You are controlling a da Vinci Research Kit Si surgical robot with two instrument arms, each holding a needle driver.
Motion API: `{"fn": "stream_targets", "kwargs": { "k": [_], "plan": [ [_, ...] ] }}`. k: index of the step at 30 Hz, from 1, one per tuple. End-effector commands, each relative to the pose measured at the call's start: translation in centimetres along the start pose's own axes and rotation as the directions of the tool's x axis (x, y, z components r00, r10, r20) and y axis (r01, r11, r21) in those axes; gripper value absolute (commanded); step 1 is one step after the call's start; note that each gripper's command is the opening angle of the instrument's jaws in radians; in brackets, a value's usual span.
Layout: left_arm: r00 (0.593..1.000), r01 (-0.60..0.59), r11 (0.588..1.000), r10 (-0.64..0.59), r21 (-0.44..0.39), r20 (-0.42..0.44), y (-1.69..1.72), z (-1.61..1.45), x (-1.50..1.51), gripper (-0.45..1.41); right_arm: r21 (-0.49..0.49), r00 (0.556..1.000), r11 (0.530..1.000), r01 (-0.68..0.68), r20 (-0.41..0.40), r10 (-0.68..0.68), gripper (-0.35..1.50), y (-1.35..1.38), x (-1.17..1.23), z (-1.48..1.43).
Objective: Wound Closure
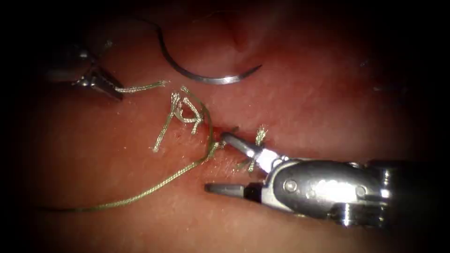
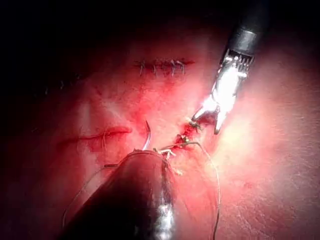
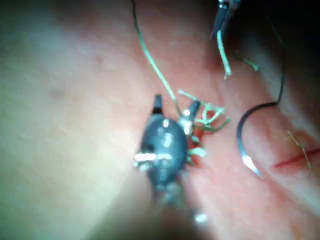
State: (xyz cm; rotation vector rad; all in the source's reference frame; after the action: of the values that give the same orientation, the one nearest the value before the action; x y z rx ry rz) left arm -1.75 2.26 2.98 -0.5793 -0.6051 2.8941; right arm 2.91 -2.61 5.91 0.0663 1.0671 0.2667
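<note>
The right metal tool (image 1: 220,161) has its jaws spread wide at the knotted green thread (image 1: 187,112), holding nothing; the left tool (image 1: 110,89) pinches a cut thread end (image 1: 140,87); the curved steel needle (image 1: 206,77) lies free on the tissue (image 1: 304,93).

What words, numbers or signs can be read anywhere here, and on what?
None. The right claw, open, holds nothing; its metal body bears only rivets. The left claw is shut on a cut thread end. The needle lies free on the tissue, unmarked.
</note>
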Motion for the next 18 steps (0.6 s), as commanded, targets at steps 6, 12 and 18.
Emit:
{"fn": "stream_targets", "kwargs": {
  "k": [6, 12, 18],
  "plan": [
    [1.0, 0.029, 0.999, -0.03, 0.026, 0.008, -0.34, 0.32, -0.23, -0.45, 0.024, 1.0, 1.0, -0.006, 0.009, 0.006, 1.48, 0.11, -0.04, -0.5],
    [0.991, 0.132, 0.991, -0.132, -0.022, 0.007, -0.6, 0.85, -0.42, 0.09, -0.052, 0.999, 0.998, -0.019, 0.039, 0.021, 1.48, 0.38, -0.22, -0.88],
    [0.967, 0.256, 0.967, -0.256, -0.013, -0.001, -0.81, 0.87, -0.39, 1.13, -0.078, 0.998, 0.997, -0.021, 0.053, 0.026, 1.48, 0.49, -0.41, -0.93]
  ]
}}
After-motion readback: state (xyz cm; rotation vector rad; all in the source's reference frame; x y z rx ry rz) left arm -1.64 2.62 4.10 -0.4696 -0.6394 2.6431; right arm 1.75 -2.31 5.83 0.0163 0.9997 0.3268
